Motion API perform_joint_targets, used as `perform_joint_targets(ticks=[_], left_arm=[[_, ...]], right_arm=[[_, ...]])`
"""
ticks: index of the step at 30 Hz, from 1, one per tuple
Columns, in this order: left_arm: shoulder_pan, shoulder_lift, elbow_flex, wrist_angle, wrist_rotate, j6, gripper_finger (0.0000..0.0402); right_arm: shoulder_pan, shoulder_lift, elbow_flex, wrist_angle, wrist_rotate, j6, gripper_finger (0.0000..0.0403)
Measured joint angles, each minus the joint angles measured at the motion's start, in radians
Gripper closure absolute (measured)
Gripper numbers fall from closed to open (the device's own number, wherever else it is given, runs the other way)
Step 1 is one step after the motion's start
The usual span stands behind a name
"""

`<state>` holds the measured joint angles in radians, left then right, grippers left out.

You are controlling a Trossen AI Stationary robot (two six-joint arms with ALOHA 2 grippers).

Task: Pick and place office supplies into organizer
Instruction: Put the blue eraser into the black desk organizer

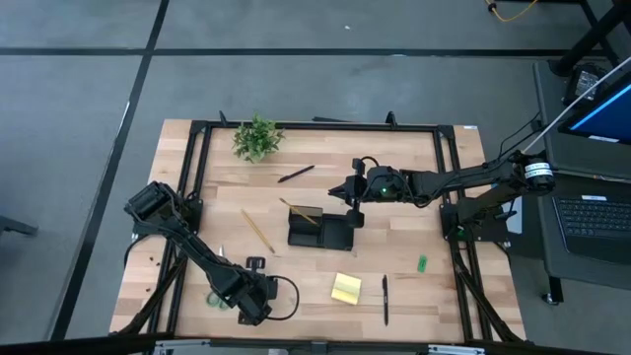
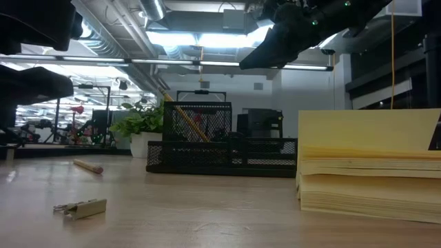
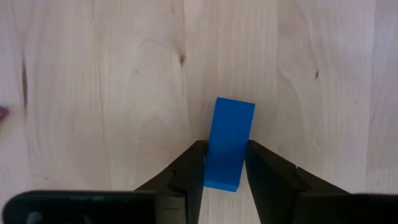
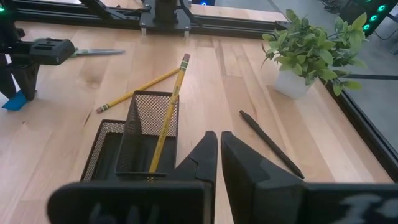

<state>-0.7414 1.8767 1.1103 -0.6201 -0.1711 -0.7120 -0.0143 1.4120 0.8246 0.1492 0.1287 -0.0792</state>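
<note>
Left gripper (image 3: 225, 171) pinches my one blue block (image 3: 230, 142) (near-left table); right gripper (image 4: 219, 155), shut and empty, hovers over the organizer (image 4: 138, 138), one pencil (image 4: 168, 116) inside.

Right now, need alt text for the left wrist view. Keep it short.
A small blue block lies flat on the light wooden table, with the left hand around its near end, one dark finger against each side. Nothing else lies near it on the wood.
</note>
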Motion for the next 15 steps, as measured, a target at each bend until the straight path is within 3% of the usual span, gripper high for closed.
perform_joint_targets(ticks=[15], left_arm=[[-0.001, 0.004, 0.025, -0.01, -0.03, 0.014, 0.0315]], right_arm=[[0.0, 0.0, 0.0, -0.002, 0.0, 0.0, 0.0377]])
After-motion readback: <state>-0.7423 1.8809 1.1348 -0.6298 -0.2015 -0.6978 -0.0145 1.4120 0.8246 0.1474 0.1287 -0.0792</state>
